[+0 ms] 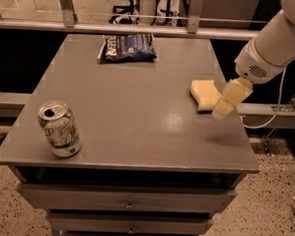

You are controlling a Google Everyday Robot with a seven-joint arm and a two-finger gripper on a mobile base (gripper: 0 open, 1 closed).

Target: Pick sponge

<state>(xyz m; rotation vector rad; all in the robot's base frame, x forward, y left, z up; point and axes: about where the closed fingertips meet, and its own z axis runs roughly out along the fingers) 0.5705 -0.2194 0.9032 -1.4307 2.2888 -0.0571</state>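
Note:
The sponge [203, 92], a small pale yellow foam block, lies flat near the right edge of the grey cabinet top [138, 104]. My gripper [226, 102] hangs from the white arm that enters at the upper right. Its pale yellow fingers point down and left, in front and to the right of the sponge, and hide part of it. The gripper holds nothing that I can see.
A dark blue snack bag [128, 47] lies at the back of the top. An opened soda can [59, 128] stands at the front left. Drawers [127, 201] sit below the front edge. A metal rail [123, 29] runs behind. Speckled floor lies to the right.

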